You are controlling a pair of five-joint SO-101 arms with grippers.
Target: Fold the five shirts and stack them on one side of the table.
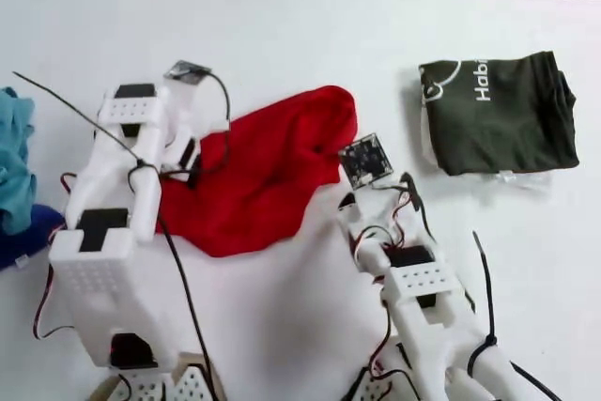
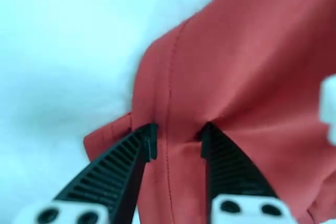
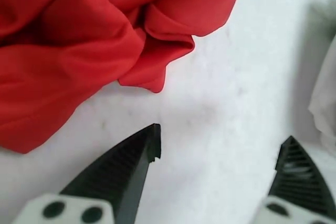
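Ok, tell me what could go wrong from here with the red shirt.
1. The left gripper sits at the hemmed edge of the red shirt, so a pull might slip off or lift one layer.
2. The right gripper is open over bare table beside crumpled folds; closing here could miss or grab a bunch.
3. The folded dark green shirt lies nearby; a sweep might disturb it.

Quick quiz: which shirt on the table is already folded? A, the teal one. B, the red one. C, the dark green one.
C: the green shirt lies as a neat flat rectangle, while the red shirt is spread out and rumpled and the teal shirt is bunched at the table's edge.
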